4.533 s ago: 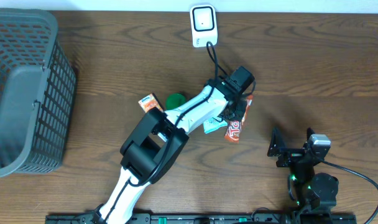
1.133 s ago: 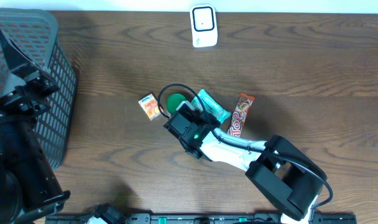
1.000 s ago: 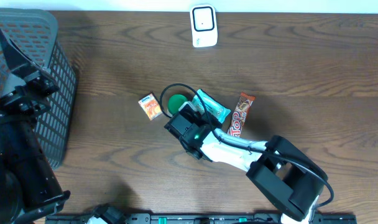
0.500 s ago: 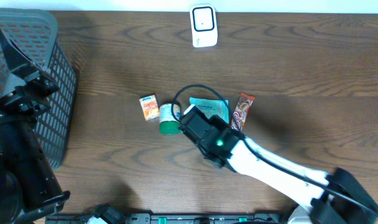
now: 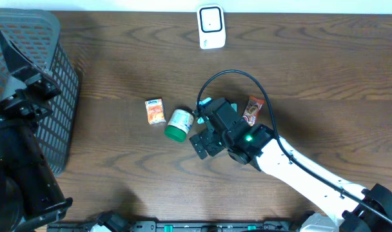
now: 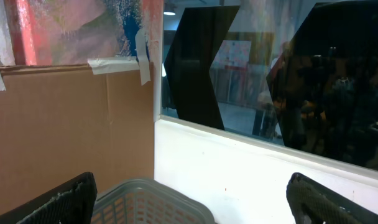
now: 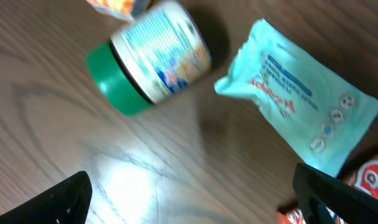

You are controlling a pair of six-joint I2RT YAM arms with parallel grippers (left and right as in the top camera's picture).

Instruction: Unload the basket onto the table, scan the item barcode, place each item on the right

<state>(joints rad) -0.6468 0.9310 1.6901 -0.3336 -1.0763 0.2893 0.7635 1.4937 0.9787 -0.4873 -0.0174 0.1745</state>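
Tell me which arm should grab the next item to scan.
Right. Its gripper hangs with jaws open over the jar and teal pack at mid-table. The left gripper is far off to the side, over the basket.

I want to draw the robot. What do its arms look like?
The right arm is white with a black wrist block, a little green light and a looping black cable. The left arm shows only black parts. Both have black fingers.

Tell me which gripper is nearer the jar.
Right. The right gripper hovers open just right of the jar; the left gripper is far off to the left, above the basket.
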